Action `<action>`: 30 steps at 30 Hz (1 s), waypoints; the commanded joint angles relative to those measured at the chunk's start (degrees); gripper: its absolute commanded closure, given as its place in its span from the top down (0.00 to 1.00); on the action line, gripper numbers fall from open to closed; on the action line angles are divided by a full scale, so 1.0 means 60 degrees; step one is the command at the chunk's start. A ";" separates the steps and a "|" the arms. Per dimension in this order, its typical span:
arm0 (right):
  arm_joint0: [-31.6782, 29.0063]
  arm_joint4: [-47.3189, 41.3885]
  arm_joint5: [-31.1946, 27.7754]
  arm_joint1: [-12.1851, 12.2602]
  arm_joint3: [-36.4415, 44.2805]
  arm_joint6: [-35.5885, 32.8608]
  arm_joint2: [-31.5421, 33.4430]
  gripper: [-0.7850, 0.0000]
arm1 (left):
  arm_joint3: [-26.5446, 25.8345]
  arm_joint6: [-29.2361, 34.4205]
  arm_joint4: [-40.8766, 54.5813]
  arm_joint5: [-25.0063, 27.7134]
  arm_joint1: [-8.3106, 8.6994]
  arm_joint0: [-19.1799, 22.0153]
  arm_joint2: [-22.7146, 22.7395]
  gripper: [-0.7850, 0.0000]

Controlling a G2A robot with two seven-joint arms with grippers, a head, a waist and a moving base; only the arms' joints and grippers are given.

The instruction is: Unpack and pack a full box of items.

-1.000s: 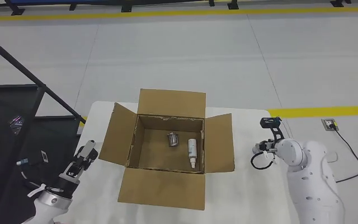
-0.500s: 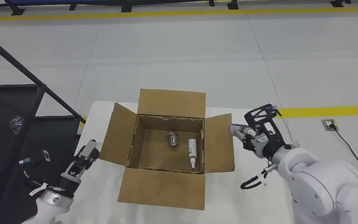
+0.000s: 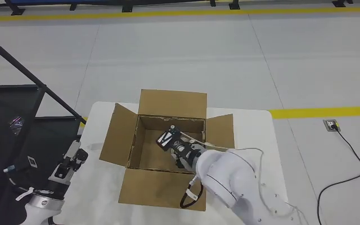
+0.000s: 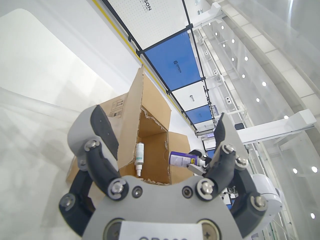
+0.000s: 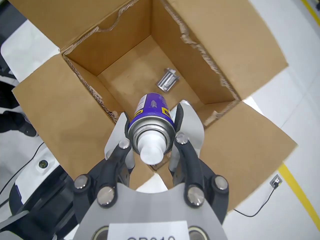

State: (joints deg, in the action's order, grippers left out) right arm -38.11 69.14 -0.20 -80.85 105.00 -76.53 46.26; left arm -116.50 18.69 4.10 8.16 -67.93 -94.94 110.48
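The right pincer (image 3: pixel 173 142) holds a can (image 3: pixel 166 138) over the open cardboard box (image 3: pixel 163 191) on the white table (image 3: pixel 247 140).

Pretty sure it's a big factory hall or test lab: grey floor (image 3: pixel 180 50) with yellow lines (image 3: pixel 315 112), blue and white panels (image 4: pixel 175 63), high ceiling lights (image 4: pixel 264 83).

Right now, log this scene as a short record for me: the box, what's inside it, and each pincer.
box: cardboard, four flaps open, on the white table
inside box: metal part and white bottle, both on its floor
right pincer: shut on purple spray can, over the box opening
left pincer: open, empty, apart from the box
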 commanded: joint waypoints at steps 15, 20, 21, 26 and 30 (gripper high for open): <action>0.2182 -0.0132 0.1511 -0.1766 -0.6371 0.1600 -0.2913 0.00 | 0.0021 -0.0072 0.0108 0.0058 -0.0015 -0.0129 0.0055 1.00; 0.2449 -0.0557 0.1305 -0.2114 -0.7242 0.1743 -0.2931 0.36 | 0.0021 -0.0072 0.0108 0.0058 -0.0015 -0.0129 0.0055 1.00; 0.2478 -0.0644 0.1284 -0.2162 -0.7368 0.1758 -0.2897 0.40 | 0.0021 -0.0072 0.0108 0.0058 -0.0015 -0.0129 0.0055 1.00; 0.2572 -0.0819 0.1176 -0.2270 -0.7482 0.1881 -0.2613 0.58 | 0.0021 -0.0072 0.0108 0.0058 -0.0015 -0.0129 0.0055 1.00; 0.2412 -0.0809 0.1080 -0.2151 -0.6772 0.1811 -0.2130 0.68 | -0.0020 -0.0090 -0.0144 -0.0011 -0.0009 -0.0096 0.0019 1.00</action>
State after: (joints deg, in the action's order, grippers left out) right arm -23.24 64.36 6.64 -94.05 62.80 -65.50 32.50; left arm -116.63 18.16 3.90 8.43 -68.01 -95.57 110.59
